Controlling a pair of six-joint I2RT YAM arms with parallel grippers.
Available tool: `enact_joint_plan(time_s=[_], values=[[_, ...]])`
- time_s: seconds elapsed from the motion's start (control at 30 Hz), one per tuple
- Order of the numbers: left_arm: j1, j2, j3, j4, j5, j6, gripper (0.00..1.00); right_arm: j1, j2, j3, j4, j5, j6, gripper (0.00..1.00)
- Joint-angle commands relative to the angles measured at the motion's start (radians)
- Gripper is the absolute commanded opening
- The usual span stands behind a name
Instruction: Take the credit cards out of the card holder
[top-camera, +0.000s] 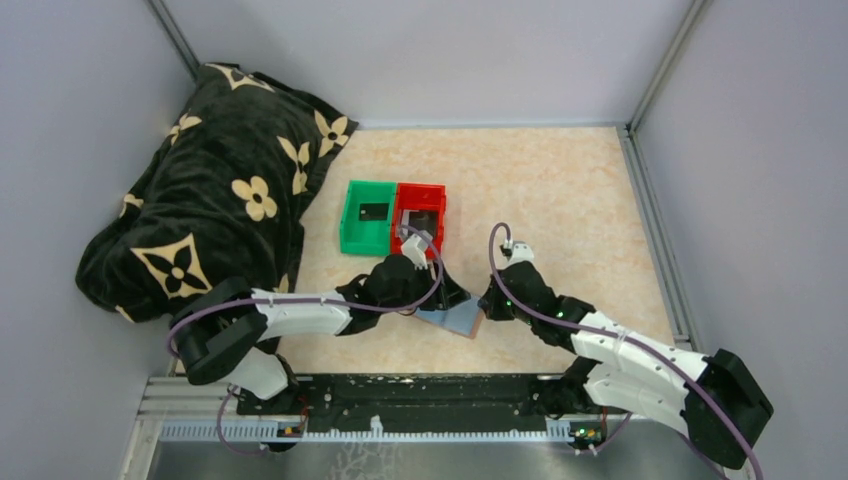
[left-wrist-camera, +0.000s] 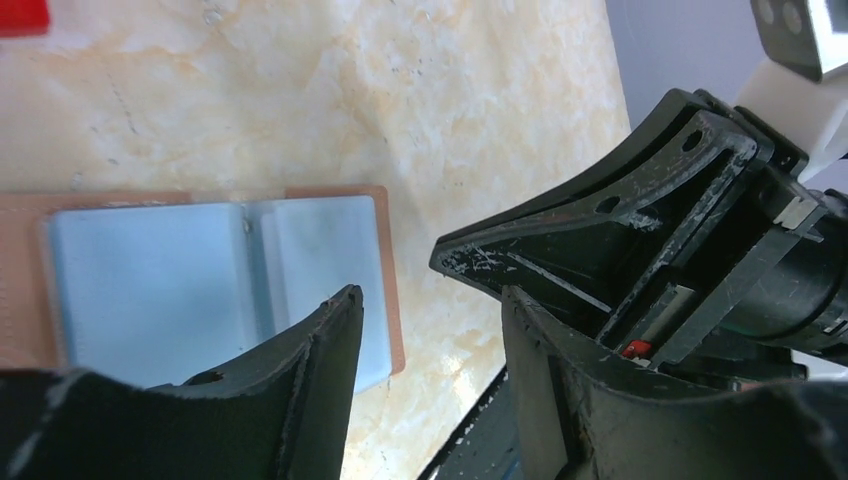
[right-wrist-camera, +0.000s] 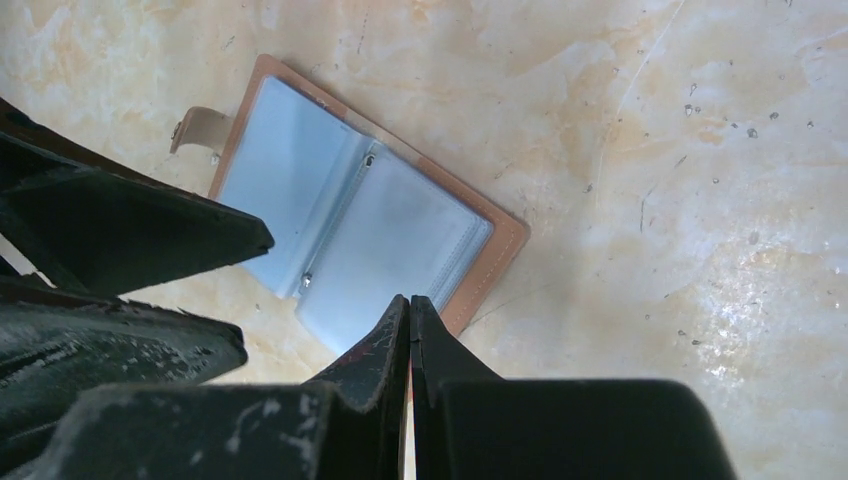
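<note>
One card holder lies open; one green bin, one red bin.

The pale, marbled table is carrying a green bin and a red bin sitting side by side and touching, an open brown card holder lying flat near the front, and a big black flowery blanket lying on the left.

We saw the card holder lying open and flat, with a tan-brown border and pale blue-grey pockets facing up. Its near edge was at the tips of the right fingers, one corner hidden behind a left finger.
</note>
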Motion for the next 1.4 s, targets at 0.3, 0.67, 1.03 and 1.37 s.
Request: enact_joint_plan(time_s=[0.3,0.67,1.03,1.37], values=[[0.080,0.052,0.020,-0.119,-0.068,0.163,0.33,0.082,0.102,0.042,0.095,0.001,0.097,0.21],[0.099,0.042,-0.019,-0.173,-0.140,0.191,0.00,0.082,0.224,0.066,0.096,0.001,0.084,0.33],[0.098,0.040,-0.116,-0.135,-0.107,0.099,0.00,0.019,0.265,0.014,0.197,-0.113,0.020,0.37],[0.071,-0.039,-0.155,-0.165,-0.121,0.066,0.00,0.014,0.394,-0.022,0.425,-0.290,0.033,0.37]])
